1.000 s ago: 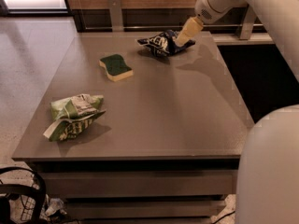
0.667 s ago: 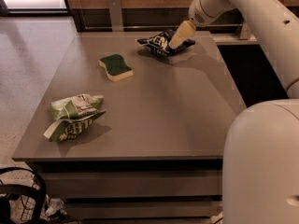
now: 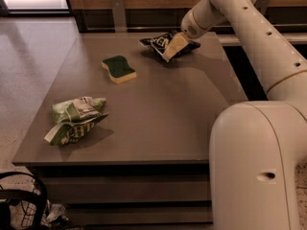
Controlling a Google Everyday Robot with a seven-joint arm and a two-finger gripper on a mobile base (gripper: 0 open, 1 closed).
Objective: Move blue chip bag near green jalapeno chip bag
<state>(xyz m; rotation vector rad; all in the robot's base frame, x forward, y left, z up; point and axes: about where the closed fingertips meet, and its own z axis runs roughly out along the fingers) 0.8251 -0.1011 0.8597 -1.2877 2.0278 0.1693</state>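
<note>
The blue chip bag (image 3: 160, 41) is found lying at the far edge of the worktop (image 3: 163, 114), towards its right corner, wrinkled and with white lettering uppermost. The hand (image 3: 173, 47) is positioned at the right side of this bag, its pale tip laid against the foil; whether the bag is gripped, or how wide the hand is set, cannot be told. The white arm (image 3: 249, 28) is seen reaching down to it from the upper right.

The green jalapeno chip bag (image 3: 74, 119) is located near the front left corner of the worktop, crumpled and lying flat, well apart from the blue bag. A green and yellow sponge (image 3: 118, 69) is placed between the two bags, nearer the blue one and touching neither.

Both bags are noted as closed; their contents cannot be seen. A dark wire object (image 3: 21, 200) is observed on the floor at the lower left, with a pale crumpled item (image 3: 55, 211) just beside it.
</note>
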